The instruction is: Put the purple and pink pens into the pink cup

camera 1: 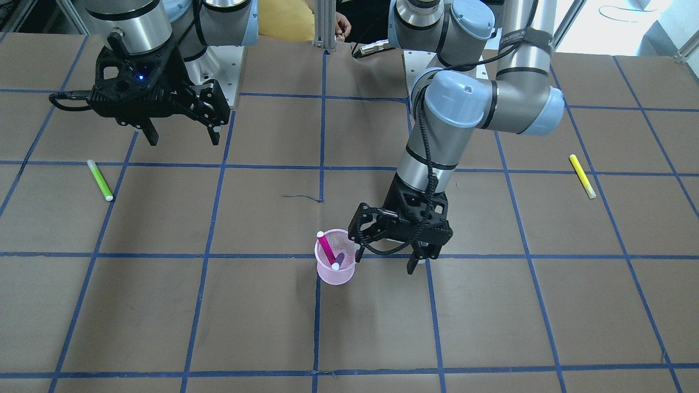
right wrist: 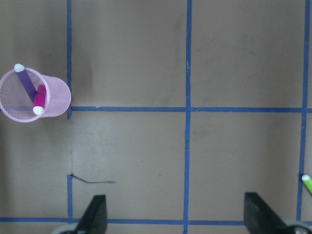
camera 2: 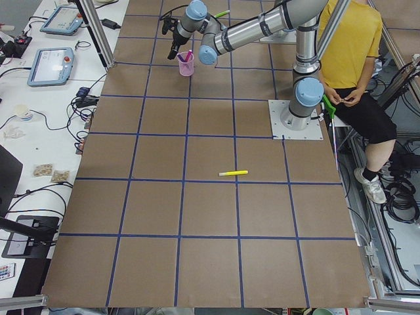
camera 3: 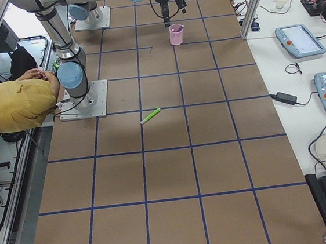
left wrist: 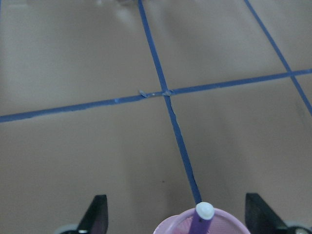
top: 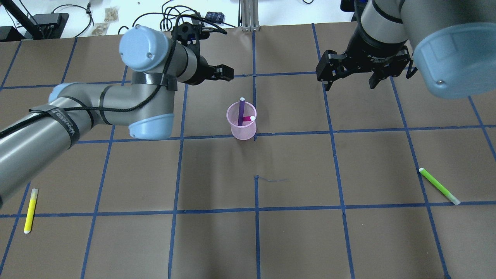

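The pink mesh cup stands upright near the table's middle and also shows in the overhead view. The purple pen and the pink pen both stand inside it, leaning on the rim. My left gripper is open and empty, close beside the cup. In the left wrist view the cup rim and the purple pen's tip lie between its spread fingers. My right gripper is open and empty, held above the table far from the cup.
A green pen lies on the table on my right side. A yellow pen lies on my left side. Brown paper with blue tape lines covers the table. A person in a yellow shirt sits behind the robot base.
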### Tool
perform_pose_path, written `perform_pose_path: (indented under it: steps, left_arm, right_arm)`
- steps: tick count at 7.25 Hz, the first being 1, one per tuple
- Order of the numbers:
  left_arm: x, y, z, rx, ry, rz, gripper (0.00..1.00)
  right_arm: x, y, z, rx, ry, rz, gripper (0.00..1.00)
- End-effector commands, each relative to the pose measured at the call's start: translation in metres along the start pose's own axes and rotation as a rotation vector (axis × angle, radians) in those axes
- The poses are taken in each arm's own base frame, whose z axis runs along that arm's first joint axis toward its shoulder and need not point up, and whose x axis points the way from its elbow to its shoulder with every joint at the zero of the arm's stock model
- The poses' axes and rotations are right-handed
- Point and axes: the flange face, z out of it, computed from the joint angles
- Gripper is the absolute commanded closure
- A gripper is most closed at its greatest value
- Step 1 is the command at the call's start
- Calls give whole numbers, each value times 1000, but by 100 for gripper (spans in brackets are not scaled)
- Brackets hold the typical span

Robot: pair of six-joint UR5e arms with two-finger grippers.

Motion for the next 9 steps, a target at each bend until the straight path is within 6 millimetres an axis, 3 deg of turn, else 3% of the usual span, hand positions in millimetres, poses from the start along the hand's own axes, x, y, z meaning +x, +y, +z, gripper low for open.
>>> perform_pose_path:
  steps: [1,3,5,6,7,9]
  left_arm:
    - [-39,-27,-89,-279,-41,-108,0]
    - [-40,-4,-133,-381,-152,-87,0]
    - [-33,4,-175,-313,-173,-68,0]
    - [-41,11,-191,-303,-267,-55,0]
    - [-46,12,-199,-296,-272,-68,0]
    - [-45,12,-195,-299,-268,-78,0]
  right_arm:
    - [0,0,0,0,0,-1,0]
    - [0,-1,0,9,-5,0,0]
    - [1,-2,0,9,-2,0,0]
    - [1,-2,0,9,-8,1,0]
    - [1,-2,0,10,-5,0,0]
    - [1,-2,-1,12,0,1,0]
